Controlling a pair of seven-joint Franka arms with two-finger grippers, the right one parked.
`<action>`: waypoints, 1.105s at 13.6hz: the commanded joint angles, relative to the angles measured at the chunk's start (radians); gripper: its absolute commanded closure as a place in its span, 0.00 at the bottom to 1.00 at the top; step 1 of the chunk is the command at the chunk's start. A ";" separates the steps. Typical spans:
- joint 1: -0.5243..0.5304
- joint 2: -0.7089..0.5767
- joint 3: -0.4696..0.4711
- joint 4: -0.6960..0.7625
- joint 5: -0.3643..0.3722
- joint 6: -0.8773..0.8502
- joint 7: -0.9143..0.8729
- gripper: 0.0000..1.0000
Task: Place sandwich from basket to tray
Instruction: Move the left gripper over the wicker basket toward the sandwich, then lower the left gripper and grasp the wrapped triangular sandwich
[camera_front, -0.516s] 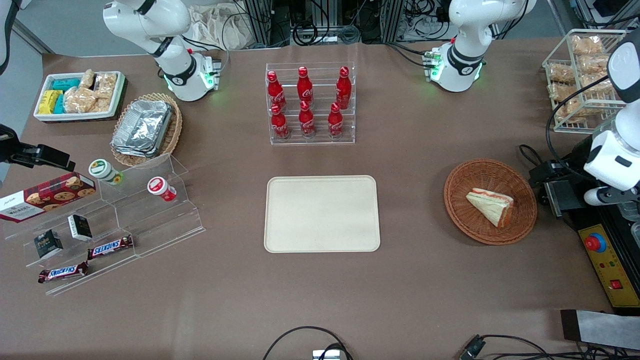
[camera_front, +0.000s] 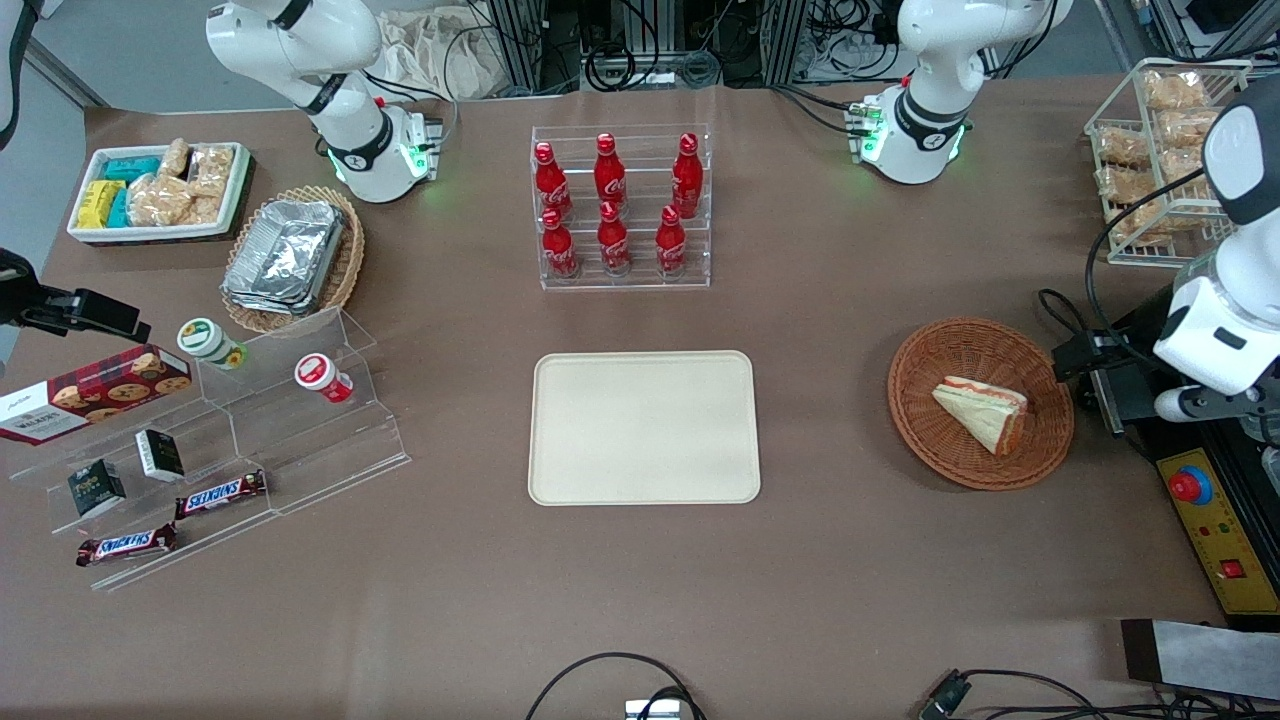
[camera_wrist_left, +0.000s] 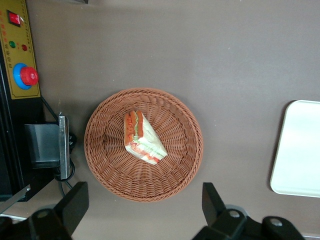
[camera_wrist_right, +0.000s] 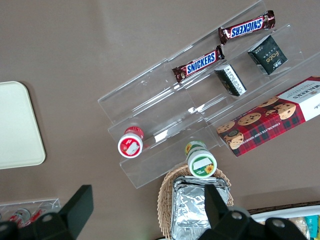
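sandwich (camera_wrist_left: 142, 138): lying on its side in the middle of the basket, cut edge with the orange and green layers facing the control box end. Nothing touching it yet.

basket (camera_wrist_left: 182, 165): round brown wicker, sitting loose on the brown surface toward the working arm's end. My guess is it's light, so a nudge on the rim would slide or tip it.

end effector (camera_wrist_left: 144, 205): up high above the basket's edge, fingers spread wide and holding nothing. In the wrist view the sandwich is roughly centred across the gap between the fingers.

tray (camera_front: 644, 427): cream rectangle in the middle of the surface, well apart from the basket, nothing on it.

risk, missed grab: coming straight down from here, I'd expect the fingers to land on the wicker rim instead of around the bread, so it needs to shift over the sandwich first.

risk, squashing: soft bread, so a hard squeeze probably mashes it or pushes the filling out the cut edge.

risk, bad angle: it's a wedge, so closing on the sloped sides could make it squirt out sideways. Gripping across the flat bread faces looks safer.

risk, the carry: a loose pinch could let it droop or drop on the bare surface between basket and tray.

neighbours: the box with the red button (camera_wrist_left: 26, 76) sits just beside the basket, so a wide swing might clip it.
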 joint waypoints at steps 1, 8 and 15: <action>0.006 0.051 -0.001 -0.024 0.019 0.060 -0.067 0.00; 0.004 0.125 0.002 -0.285 0.154 0.371 -0.592 0.00; 0.012 0.185 0.005 -0.331 0.160 0.409 -0.655 0.00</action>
